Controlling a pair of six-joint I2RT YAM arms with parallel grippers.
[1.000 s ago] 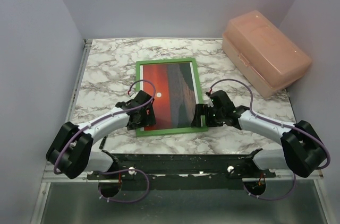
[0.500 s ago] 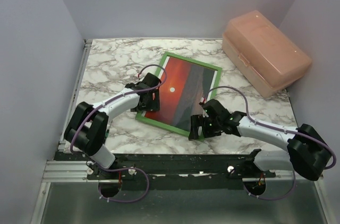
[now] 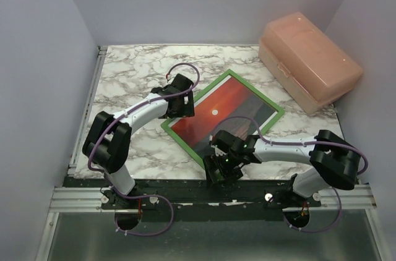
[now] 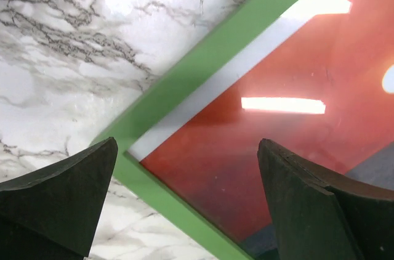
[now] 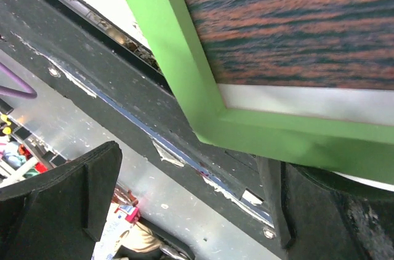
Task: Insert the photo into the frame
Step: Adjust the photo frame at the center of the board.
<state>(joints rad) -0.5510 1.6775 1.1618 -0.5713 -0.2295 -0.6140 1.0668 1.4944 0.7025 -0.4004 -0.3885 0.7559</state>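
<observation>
The green frame (image 3: pixel 257 91) lies flat on the marble table, turned like a diamond, with the sunset photo (image 3: pixel 226 109) inside it, picture side up. My left gripper (image 3: pixel 179 105) is open over the frame's left corner; the left wrist view shows the frame's edge and red print (image 4: pixel 295 149) between its spread fingers. My right gripper (image 3: pixel 218 167) is open at the frame's near corner, at the table's front edge. In the right wrist view that corner (image 5: pixel 203 124) juts over the black rail, and the right finger (image 5: pixel 332 211) touches the green frame.
A closed pink plastic box (image 3: pixel 307 60) stands at the back right. The black mounting rail (image 3: pixel 179 188) runs along the table's front edge, with a metal ledge below. Grey walls close in the left, back and right sides.
The frame with the photo has turned clockwise from square to diagonal. My left gripper moved away from me with its corner. My right gripper swung left and toward the front edge.
</observation>
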